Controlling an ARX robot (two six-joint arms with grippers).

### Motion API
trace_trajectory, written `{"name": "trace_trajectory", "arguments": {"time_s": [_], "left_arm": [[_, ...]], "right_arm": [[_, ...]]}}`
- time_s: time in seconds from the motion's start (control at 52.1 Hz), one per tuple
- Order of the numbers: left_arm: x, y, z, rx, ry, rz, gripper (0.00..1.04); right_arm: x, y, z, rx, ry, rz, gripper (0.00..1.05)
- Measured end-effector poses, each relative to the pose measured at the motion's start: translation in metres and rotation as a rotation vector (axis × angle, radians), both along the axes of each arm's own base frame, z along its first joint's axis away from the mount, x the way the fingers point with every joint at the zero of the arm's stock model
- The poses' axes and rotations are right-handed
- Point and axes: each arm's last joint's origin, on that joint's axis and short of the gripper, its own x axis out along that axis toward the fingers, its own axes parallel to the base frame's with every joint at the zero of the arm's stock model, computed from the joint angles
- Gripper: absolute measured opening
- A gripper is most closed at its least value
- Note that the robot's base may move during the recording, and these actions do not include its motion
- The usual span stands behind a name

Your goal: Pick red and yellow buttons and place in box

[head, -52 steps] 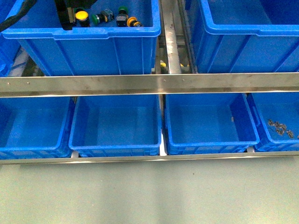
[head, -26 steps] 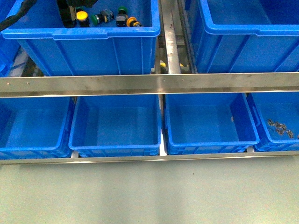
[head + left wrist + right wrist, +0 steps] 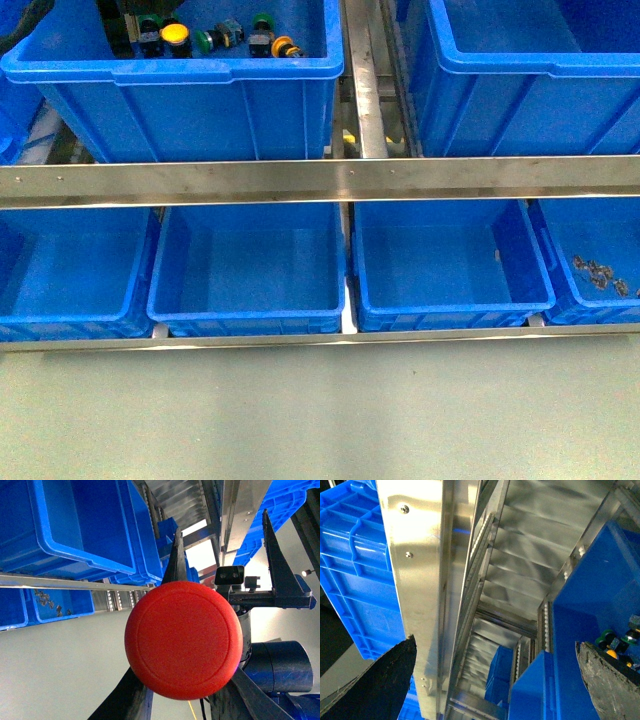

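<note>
Since the left tool (image 3: 221, 522) was clamped on a red button (image 3: 183, 640), the thing that mattered was which way the box lay from it. The cap faced the wrist camera dead on, so the button's long axis ran along the fingers back toward the wrist, and its body was totally hidden behind the cap. In the front view only a dark scrap of the left arm (image 3: 115, 15) showed, at the back left of the upper bin (image 3: 180, 70). My guess was that the drop spot was one of the empty lower bins (image 3: 245, 322), down past the steel rail (image 3: 320, 180) and nearer the robot. Which one, I couldn't tell. The left arm had the button, so the move was its to make. The right tool (image 3: 494, 642) hung spread apart with nothing in it, up by the racking. A yellow button (image 3: 175, 34) sat in the upper bin beside green-capped switches (image 3: 205, 41), and whatever lay further back there was cut off.
</note>
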Motion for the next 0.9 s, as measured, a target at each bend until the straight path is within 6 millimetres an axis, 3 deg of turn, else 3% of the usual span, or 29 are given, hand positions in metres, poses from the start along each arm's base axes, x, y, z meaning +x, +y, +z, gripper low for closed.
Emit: {"name": "trace_trajectory", "arguments": {"time_s": [0.25, 0.499, 0.902], "left_arm": [[0.007, -0.004, 0.018, -0.048, -0.06, -0.009, 0.22], [0.004, -0.01, 0.019, -0.053, -0.057, -0.056, 0.22], [0.001, 0.005, 0.02, -0.043, -0.055, -0.021, 0.22]], "right_arm": [[0.0, 0.0, 0.0, -0.003, -0.001, 0.007, 0.97], [0.0, 0.0, 0.0, -0.003, -0.001, 0.007, 0.97], [-0.003, 0.006, -0.001, -0.033, -0.006, 0.091, 0.97]]}}
